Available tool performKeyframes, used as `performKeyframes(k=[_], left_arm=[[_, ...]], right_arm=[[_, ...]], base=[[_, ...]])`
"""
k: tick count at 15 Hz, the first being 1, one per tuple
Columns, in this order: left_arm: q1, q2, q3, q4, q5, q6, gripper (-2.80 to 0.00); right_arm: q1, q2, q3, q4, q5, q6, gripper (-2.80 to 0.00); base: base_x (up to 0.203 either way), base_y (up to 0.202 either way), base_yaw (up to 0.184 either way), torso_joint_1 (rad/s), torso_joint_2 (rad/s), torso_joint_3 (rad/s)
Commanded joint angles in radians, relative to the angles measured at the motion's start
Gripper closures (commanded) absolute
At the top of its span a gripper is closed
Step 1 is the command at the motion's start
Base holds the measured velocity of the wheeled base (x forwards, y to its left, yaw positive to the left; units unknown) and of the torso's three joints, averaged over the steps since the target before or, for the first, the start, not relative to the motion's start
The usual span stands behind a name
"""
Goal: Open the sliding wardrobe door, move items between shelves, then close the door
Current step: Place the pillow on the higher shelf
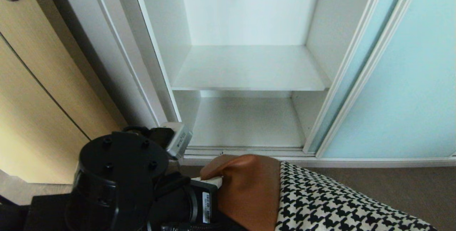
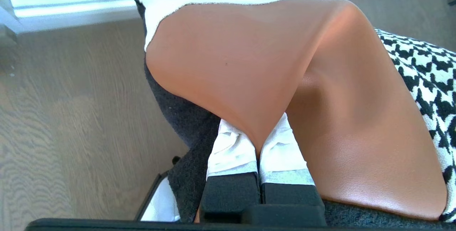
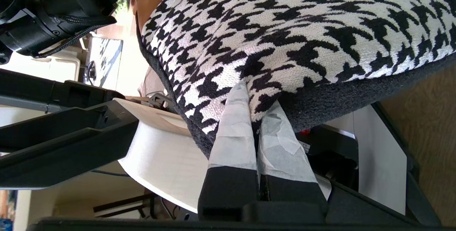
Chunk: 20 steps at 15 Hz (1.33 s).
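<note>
Left tool [image 2: 257, 142]: I'm pinching the cushion [image 1: 302, 195] by its tan leather fold, jaws clamped tight.
Right tool [image 3: 257, 131]: clamped on the houndstooth edge.
Cushion: hanging above the floor, before the open wardrobe's front edge.
Advice: I'm keeping both ends level (fabric sags) while aiming over the shelf's [image 1: 249, 69] front edge.

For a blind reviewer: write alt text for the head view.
A tan leather and black-and-white houndstooth cushion is held low before an open white wardrobe, the left gripper pinching its leather corner. Two bare white shelves show inside; the frosted aqua sliding door stands at right.
</note>
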Motion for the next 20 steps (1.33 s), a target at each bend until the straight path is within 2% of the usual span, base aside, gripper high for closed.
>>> performKeyframes(k=[1, 16, 20], left_arm=[[-0.002, 0.001, 0.000, -0.003, 0.003, -0.003, 0.00], [-0.012, 0.011, 0.006, -0.006, 0.009, -0.001, 0.00], [-0.012, 0.009, 0.011, -0.006, 0.009, 0.002, 0.00]], right_arm=[[0.000, 0.001, -0.001, 0.000, 0.001, 0.004, 0.00], [0.000, -0.002, 0.005, 0.001, 0.002, 0.004, 0.00], [0.000, -0.001, 0.006, 0.001, 0.002, 0.004, 0.00]], base=[[0.000, 0.000, 0.000, -0.004, 0.00, 0.202], [0.000, 0.000, 0.000, 0.003, 0.00, 0.203], [0.000, 0.000, 0.000, -0.001, 0.00, 0.058]])
